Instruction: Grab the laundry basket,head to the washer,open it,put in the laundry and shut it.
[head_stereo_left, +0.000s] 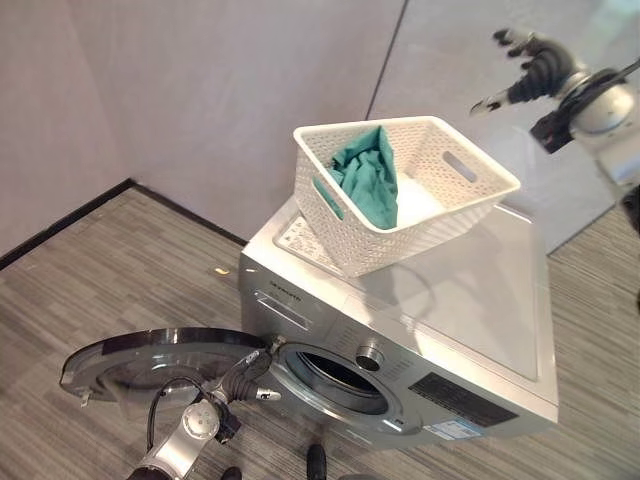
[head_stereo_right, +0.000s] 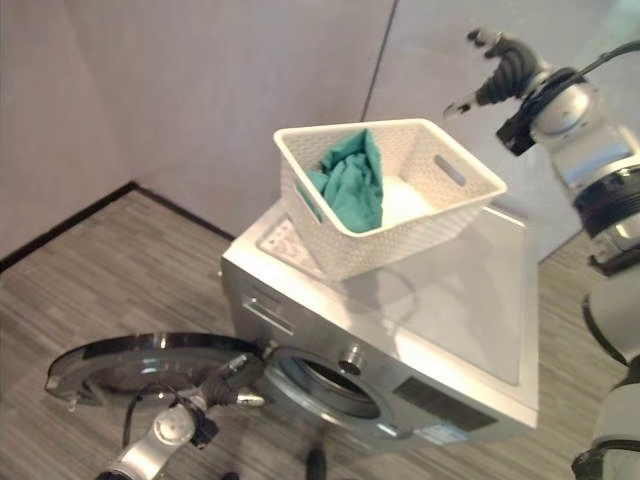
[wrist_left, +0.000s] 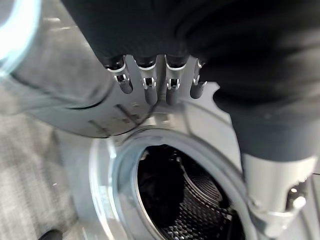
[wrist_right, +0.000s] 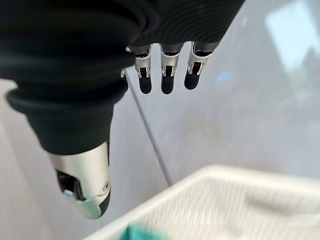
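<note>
Atop washer (head_stereo_left: 480, 290), basket (head_stereo_left: 400, 190), unlabelled.

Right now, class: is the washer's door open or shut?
Open. The round door is swung out flat to the washer's left, and the drum opening is exposed, with the left hand beside it.

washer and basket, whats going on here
A humanoid robot is partway through loading laundry. The washer stands with its round door swung fully open, and the left hand is down by the door's hinge side at the drum opening, fingers relaxed and holding nothing. The white laundry basket sits tilted on top of the washer with a teal cloth still inside. The right hand is raised open above and beyond the basket, not touching it.
</note>
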